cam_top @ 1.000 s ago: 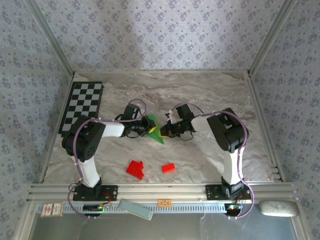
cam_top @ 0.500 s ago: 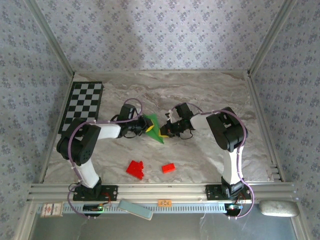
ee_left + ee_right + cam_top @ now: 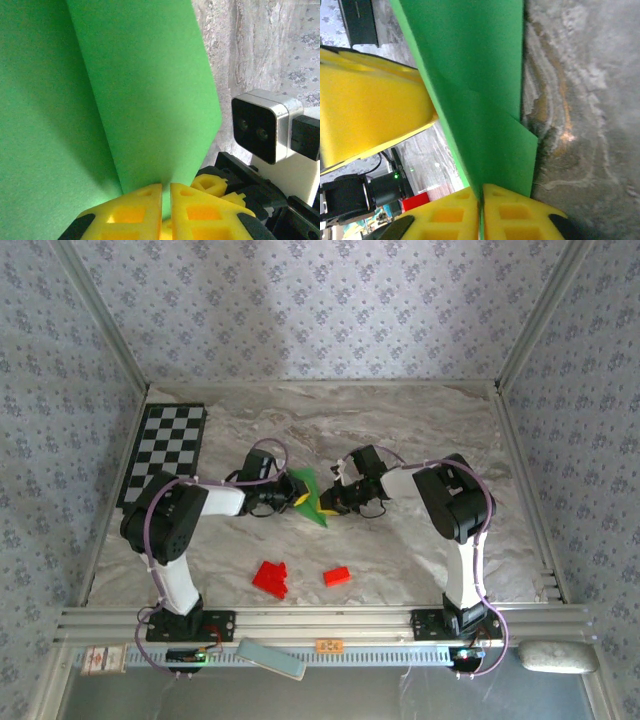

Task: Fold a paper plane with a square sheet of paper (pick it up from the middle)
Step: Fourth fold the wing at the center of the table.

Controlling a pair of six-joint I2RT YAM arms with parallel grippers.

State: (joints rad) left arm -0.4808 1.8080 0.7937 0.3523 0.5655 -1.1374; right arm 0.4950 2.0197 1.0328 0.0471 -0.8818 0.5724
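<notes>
We saw the left gripper [image 3: 165, 190] with its yellow jaws almost together, pinching a fold of the sheet of paper [image 3: 125, 90], which rose from between them as a creased green panel. The right gripper [image 3: 480, 194] had its jaws pressed tight on another edge of the same sheet. The paper spanned from one pair of jaws to the other. We could not tell whether it touched the marble table [image 3: 580, 100] beneath them. The red blocks [image 3: 269, 578] lay well apart from both jaws, toward the arm bases.

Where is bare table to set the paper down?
Free: the far strip of table right of the checkered board, and the right side. Crowded: centre, where left gripper and right gripper pinch the green paper; red blocks near front.
</notes>
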